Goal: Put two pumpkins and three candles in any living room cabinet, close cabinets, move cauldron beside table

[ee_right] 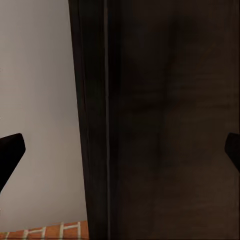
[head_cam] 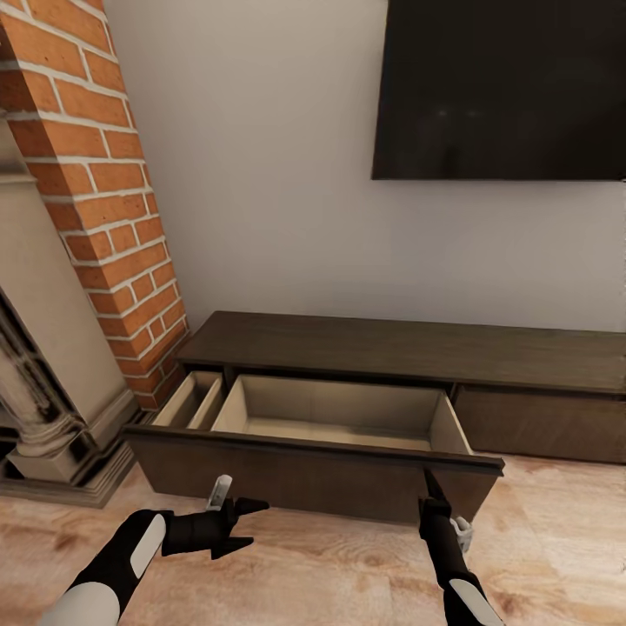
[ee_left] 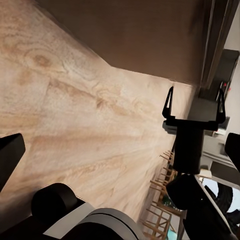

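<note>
The long, low dark-brown cabinet has its pale-lined drawer pulled out, both grippers spread wide before it.

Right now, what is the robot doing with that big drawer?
The robot faces a long, low dark-brown cabinet under a wall TV. The cabinet's wide drawer is pulled out, and nothing can be seen inside it. The right gripper is up against the drawer's front edge, fingers spread. The left gripper hovers open over the wooden floor, holding nothing. A brick fireplace stands to the left.
</note>
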You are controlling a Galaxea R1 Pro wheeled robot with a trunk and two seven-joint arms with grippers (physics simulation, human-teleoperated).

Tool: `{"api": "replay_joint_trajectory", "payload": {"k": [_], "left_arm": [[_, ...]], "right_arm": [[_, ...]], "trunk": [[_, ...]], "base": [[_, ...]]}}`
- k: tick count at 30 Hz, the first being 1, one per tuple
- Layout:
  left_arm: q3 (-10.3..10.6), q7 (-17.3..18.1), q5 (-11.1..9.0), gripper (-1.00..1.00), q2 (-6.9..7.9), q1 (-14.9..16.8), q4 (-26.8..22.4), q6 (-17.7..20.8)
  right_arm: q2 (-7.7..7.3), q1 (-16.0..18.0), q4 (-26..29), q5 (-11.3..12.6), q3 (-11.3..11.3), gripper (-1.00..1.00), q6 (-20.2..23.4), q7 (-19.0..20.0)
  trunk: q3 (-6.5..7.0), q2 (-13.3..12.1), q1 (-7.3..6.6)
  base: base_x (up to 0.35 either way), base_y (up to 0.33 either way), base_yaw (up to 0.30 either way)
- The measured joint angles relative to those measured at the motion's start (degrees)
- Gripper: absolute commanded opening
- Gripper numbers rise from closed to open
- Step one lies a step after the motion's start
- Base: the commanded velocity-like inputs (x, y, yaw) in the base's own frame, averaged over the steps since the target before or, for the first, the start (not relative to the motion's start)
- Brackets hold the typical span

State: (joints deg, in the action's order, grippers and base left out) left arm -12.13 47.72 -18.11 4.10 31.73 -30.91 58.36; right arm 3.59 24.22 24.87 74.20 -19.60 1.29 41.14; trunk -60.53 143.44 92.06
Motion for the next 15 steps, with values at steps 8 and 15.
{"api": "replay_joint_trajectory", "payload": {"k": [8, 15], "left_arm": [[0.0, 0.0, 0.0, 1.00, 0.00, 0.0, 0.0, 0.0], [-0.1, 0.2, -0.1, 1.00, 0.09, 0.0, -0.2, 0.6]], "right_arm": [[-0.07, 0.2, 0.1, 0.0, 4.7, 1.00, 4.2, -0.3], [-0.02, 0.4, 0.4, -0.1, 5.6, 1.00, 17.4, -9.0]], "trunk": [[0.00, 0.0, 0.00], [0.00, 0.0, 0.00]], "base": [[-0.248, 0.000, 0.000], [-0.016, 0.000, 0.000]]}}
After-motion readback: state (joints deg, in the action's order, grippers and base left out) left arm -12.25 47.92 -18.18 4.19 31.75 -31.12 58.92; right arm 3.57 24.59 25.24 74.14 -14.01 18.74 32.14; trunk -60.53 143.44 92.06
